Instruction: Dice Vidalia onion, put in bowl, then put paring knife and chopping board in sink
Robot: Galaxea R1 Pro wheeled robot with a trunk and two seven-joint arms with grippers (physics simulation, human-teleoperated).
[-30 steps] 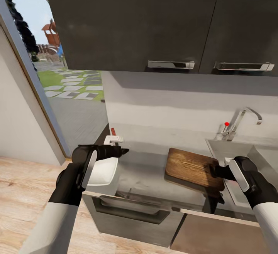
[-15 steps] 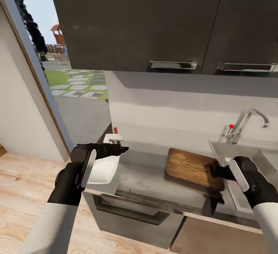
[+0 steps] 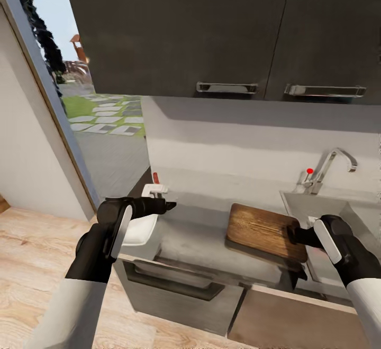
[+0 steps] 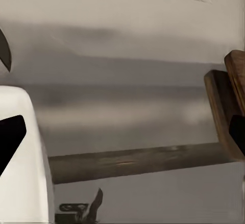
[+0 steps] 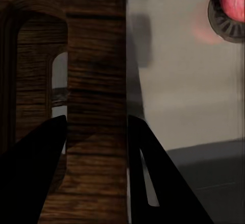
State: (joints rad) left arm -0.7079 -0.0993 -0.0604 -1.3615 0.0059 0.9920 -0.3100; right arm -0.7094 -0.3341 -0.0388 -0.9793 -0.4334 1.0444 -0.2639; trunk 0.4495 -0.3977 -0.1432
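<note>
Dark wall cabinets [image 3: 211,26] above; open doorway [image 3: 79,100] beside.

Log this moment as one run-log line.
right gripper: shut on chopping board edge | left gripper: above bowl | sink: board not yet in

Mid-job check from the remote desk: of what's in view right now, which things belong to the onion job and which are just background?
Job things:
chopping board, clamped at its edge by the right pincer
sink
bowl
countertop
left pincer, state unclear

Background:
upper cabinets
drawer handle
wooden floor
open doorway
</note>
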